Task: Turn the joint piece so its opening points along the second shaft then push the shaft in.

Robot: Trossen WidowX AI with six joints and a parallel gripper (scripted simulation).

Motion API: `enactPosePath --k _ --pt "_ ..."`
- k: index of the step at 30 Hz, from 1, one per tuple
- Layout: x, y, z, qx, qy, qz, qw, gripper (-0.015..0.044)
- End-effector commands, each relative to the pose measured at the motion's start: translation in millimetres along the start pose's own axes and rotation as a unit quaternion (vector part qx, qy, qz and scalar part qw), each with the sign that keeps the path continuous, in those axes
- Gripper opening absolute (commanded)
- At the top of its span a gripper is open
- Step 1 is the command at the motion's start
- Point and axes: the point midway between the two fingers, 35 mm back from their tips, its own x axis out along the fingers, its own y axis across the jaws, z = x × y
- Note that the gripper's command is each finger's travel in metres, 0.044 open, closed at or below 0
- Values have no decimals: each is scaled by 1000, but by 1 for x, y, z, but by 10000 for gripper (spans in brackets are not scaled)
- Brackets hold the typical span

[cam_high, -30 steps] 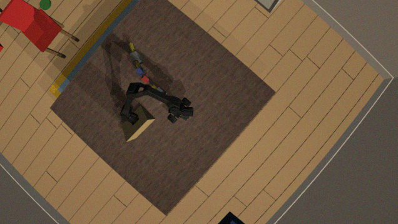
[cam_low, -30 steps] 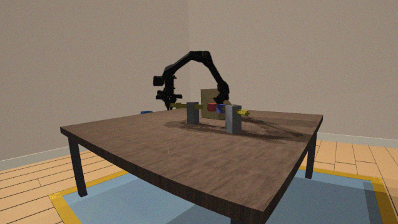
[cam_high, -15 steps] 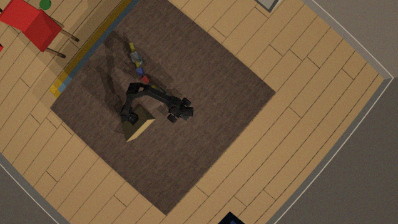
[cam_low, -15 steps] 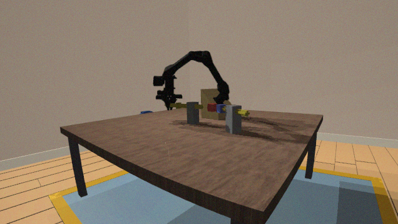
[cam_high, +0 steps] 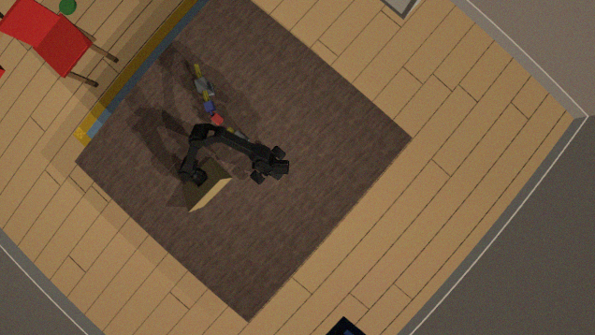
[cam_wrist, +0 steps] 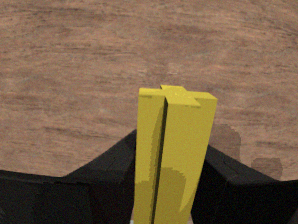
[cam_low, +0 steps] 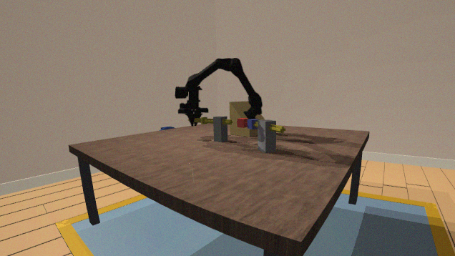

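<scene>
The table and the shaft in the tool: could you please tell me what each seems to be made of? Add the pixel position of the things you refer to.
Table (cam_high: 299, 225) (cam_low: 200, 171) (cam_wrist: 60, 60): probably wood or laminate, matt, from its dark brown streaky grain. Shaft (cam_low: 204, 120) (cam_wrist: 184, 145): perhaps painted plastic or metal, from its even yellow colour.
</scene>
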Motion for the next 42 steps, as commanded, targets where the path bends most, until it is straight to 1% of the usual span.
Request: enactPosePath --k 1,26,32,39,40,42 --pt "0 0 0 0 0 0 1000 67" --pt "0 0 0 0 0 0 1000 67" --pt "1 0 -1 1 1 -16 1000 67" --pt "0 0 -1 0 0 -9 1000 20" --pt "0 0 -1 0 0 -9 1000 0" --pt "0 0 -1 0 0 -9 1000 0"
